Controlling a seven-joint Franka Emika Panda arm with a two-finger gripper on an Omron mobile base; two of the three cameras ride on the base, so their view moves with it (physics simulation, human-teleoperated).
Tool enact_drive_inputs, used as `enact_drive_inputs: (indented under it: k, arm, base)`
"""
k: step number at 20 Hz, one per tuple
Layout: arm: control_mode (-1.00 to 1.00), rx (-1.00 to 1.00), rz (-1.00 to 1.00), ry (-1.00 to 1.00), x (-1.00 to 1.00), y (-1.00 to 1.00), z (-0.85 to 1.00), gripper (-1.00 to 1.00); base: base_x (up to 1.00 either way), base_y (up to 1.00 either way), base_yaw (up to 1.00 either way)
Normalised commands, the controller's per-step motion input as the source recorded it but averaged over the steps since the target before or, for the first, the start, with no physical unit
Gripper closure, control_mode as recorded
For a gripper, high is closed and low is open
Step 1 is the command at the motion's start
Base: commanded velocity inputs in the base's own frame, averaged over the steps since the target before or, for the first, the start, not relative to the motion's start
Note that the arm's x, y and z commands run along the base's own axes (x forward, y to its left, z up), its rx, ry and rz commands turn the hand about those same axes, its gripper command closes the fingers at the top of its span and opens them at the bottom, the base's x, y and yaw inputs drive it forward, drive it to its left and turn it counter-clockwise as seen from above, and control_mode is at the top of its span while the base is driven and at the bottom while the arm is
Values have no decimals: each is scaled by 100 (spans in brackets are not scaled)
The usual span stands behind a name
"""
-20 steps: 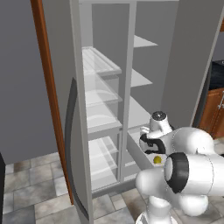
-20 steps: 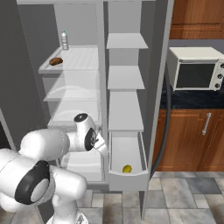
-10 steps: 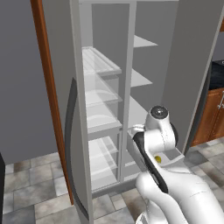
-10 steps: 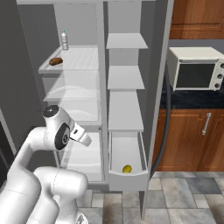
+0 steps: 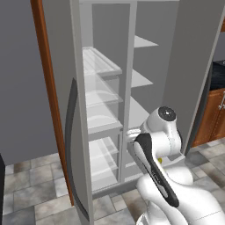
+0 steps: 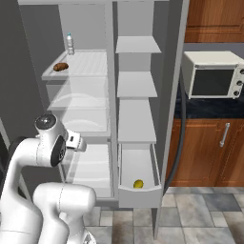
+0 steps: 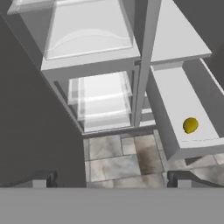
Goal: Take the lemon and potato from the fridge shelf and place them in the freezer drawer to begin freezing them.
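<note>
The pincer hangs released and empty, its two dark fingertips spread wide apart above the tiled floor in front of the open fridge. The lemon lies inside the pulled-out freezer drawer, ahead of the pincer and off to its right, well apart from it. The potato sits on the top fridge shelf, far above the pincer, near a small bottle.
</note>
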Motion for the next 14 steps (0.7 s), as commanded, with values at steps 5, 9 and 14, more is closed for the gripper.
enact_drive_inputs:
  k: [5, 9, 14]
  arm:
    - [-100, 0, 0, 0, 0, 0, 0, -100]
    - [100, 0, 3, 0, 0, 1, 0, -100]
    - [100, 0, 0, 0, 0, 0, 0, -100]
  base:
    - [0, 0, 0]
    - [0, 1, 4]
    - [2, 35, 24]
